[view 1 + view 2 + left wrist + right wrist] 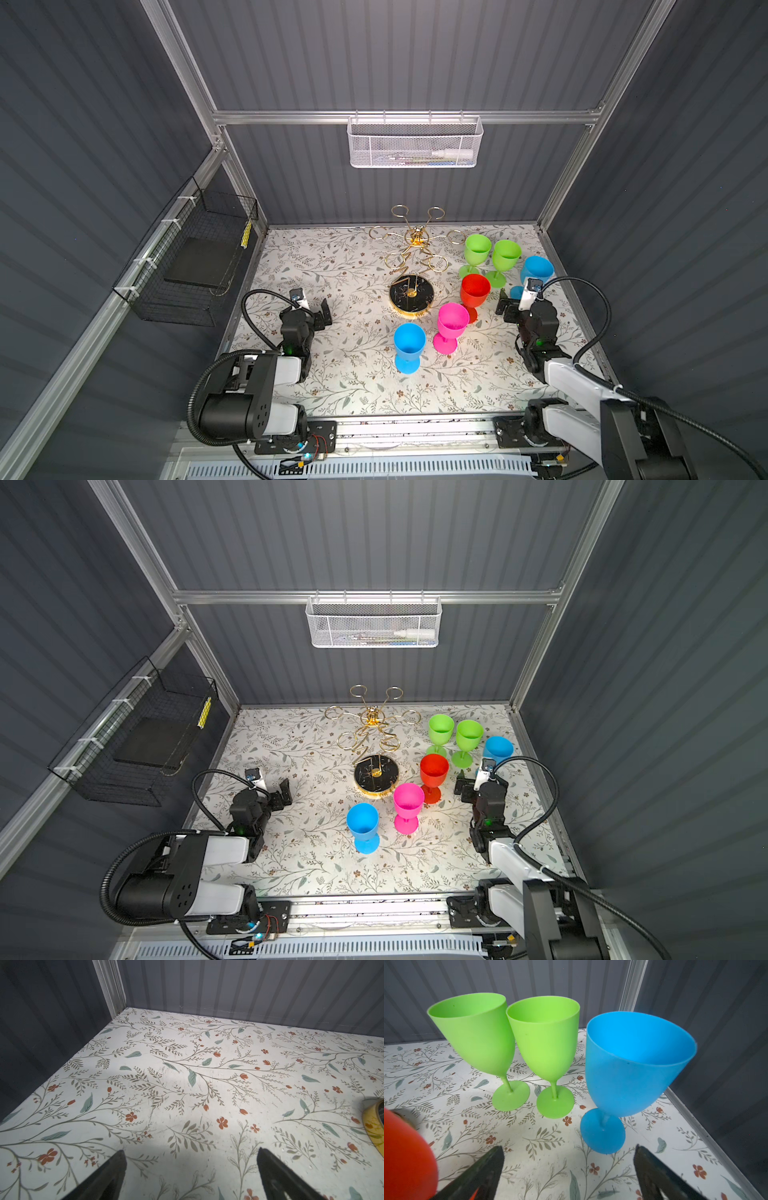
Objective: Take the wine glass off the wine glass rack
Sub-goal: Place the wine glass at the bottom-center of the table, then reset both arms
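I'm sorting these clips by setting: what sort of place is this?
Probably a lab robot cell: grey ribbed panels on an aluminium frame box in a floral tabletop, with left arm and right arm mounted at its front edge.

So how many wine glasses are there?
6, all standing on the table: two green glasses and a blue glass far right, red glass and pink glass by the wine glass rack, second blue glass in front.

Polished gold metal wire is seen on the wine glass rack (417,240), its base (423,291) glossy black, marbled and gold-rimmed. The blue wine glass (636,1068) is shown in smooth, matt plastic. The worktop (187,1088) is covered by a printed floral sheet, faintly scuffed.
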